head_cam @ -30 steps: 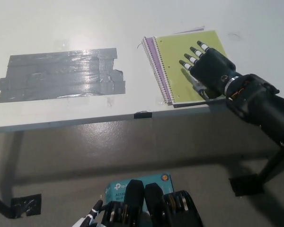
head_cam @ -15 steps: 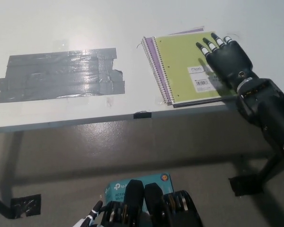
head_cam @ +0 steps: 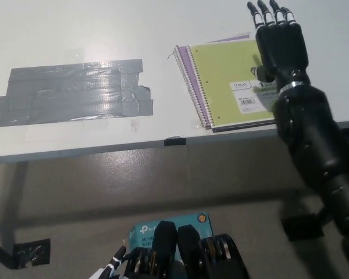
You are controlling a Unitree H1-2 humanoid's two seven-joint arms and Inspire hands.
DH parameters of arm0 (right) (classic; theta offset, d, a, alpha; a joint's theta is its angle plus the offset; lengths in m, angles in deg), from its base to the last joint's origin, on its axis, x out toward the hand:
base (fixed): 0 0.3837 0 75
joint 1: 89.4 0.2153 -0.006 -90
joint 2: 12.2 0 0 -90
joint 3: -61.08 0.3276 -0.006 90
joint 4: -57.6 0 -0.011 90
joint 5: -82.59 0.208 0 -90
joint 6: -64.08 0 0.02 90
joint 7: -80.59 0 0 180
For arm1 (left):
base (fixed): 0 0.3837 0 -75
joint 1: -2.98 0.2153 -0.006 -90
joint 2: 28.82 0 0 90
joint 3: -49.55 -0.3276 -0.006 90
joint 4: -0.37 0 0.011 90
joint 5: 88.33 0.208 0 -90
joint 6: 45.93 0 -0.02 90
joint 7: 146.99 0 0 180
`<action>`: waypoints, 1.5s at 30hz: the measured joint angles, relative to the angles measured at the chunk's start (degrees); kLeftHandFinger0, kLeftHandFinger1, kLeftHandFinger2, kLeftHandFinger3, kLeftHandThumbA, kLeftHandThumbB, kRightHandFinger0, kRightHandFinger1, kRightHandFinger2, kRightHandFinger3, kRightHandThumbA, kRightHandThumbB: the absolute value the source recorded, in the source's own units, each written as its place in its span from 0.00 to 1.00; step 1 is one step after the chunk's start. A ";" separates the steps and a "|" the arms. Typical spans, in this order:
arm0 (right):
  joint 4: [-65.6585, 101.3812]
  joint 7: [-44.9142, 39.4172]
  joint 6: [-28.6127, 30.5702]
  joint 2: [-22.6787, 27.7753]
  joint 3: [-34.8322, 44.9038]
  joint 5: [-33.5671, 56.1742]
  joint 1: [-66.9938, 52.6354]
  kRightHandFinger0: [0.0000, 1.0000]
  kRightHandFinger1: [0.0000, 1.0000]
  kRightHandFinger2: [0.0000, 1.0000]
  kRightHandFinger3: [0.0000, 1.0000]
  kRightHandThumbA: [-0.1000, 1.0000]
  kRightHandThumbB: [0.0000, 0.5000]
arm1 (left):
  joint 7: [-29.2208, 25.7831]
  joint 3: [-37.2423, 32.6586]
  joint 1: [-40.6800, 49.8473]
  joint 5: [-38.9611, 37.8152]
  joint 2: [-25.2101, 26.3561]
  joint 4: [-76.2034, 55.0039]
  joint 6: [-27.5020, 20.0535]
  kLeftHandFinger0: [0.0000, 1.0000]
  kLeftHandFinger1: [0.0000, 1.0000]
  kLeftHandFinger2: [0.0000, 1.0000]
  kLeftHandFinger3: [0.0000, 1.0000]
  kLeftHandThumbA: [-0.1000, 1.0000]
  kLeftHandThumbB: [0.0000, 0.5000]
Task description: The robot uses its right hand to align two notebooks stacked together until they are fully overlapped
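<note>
While flat and empty, right hand (head_cam: pixel 281 46) overlies notebooks (head_cam: pixel 227 81).

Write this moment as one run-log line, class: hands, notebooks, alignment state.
right hand: open, over green notebook's right edge | left hand: low, bottom left | purple notebook: beneath, edge showing left | alignment: incomplete

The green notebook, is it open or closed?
Closed. The green notebook lies flat with its cover up, barcode label showing, spiral at its left. The right hand is over its right edge.
</note>
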 measured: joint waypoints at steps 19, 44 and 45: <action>1.46 -7.86 -13.71 -7.34 8.71 10.38 -3.96 1.00 1.00 1.00 1.00 1.00 0.70 | 0.02 -0.22 -0.91 0.02 -0.01 -0.20 0.00 0.34 0.37 0.47 1.00 1.00 1.00; 6.57 -19.34 -14.82 2.70 -14.06 8.91 -7.75 1.00 1.00 1.00 1.00 1.00 0.86 | 0.01 -1.78 -1.98 0.04 -0.76 -0.30 0.01 0.34 0.35 0.43 0.95 1.00 1.00; 6.55 -20.03 -14.91 2.44 -13.12 9.17 -7.77 1.00 1.00 1.00 1.00 1.00 0.87 | 0.01 -1.79 -2.01 0.04 -0.83 -0.30 0.01 0.34 0.34 0.43 0.95 1.00 1.00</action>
